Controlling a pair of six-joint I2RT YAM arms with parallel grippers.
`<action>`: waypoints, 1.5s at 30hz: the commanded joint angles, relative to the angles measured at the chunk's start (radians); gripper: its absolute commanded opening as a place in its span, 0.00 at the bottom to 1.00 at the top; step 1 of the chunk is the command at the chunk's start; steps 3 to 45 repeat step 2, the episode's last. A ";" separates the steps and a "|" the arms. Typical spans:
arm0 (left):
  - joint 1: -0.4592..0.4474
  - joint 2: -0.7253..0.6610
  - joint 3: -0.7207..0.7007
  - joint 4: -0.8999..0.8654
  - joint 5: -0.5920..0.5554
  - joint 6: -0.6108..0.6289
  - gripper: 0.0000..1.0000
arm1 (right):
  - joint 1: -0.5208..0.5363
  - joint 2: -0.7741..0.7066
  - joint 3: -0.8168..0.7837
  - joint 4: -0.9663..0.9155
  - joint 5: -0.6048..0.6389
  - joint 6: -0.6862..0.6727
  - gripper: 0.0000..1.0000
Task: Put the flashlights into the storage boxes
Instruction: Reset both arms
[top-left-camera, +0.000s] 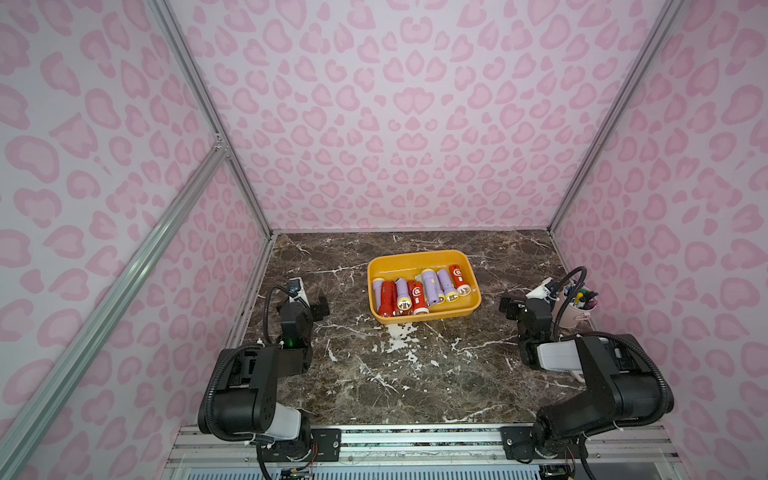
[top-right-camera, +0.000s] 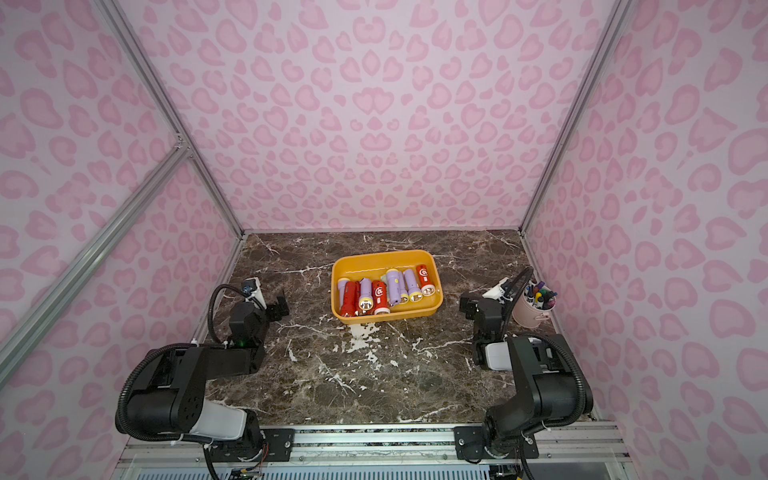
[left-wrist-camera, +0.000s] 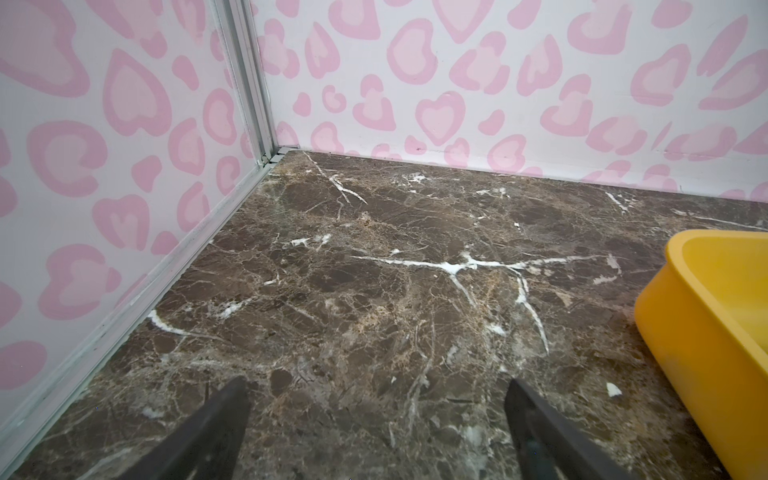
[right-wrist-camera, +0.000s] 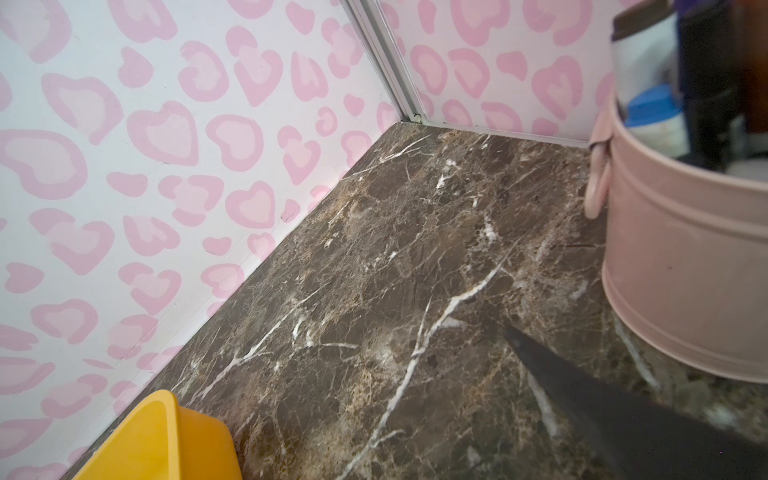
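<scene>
Looks all done, with flashlights (top-left-camera: 417, 296) in the yellow tray (top-left-camera: 415, 254), none on the table (top-left-camera: 374, 374), left gripper (left-wrist-camera: 376, 384) and right gripper (top-left-camera: 508, 305) wide open, holding nothing.

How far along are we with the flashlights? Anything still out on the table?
Done: every flashlight I can see lies in the yellow tray; none shows on the marble table in both top views. In hand: nothing. The left gripper and right gripper sit apart from the tray, jaws open and empty. Left: apparently nothing.
</scene>
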 joint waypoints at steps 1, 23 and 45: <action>-0.001 0.003 0.011 0.009 -0.006 0.010 0.97 | 0.001 0.002 0.001 0.013 0.011 -0.005 0.99; -0.002 0.002 0.009 0.011 -0.006 0.010 0.97 | 0.000 0.001 0.001 0.014 0.011 -0.005 0.99; -0.002 0.002 0.009 0.011 -0.006 0.010 0.97 | 0.000 0.001 0.001 0.014 0.011 -0.005 0.99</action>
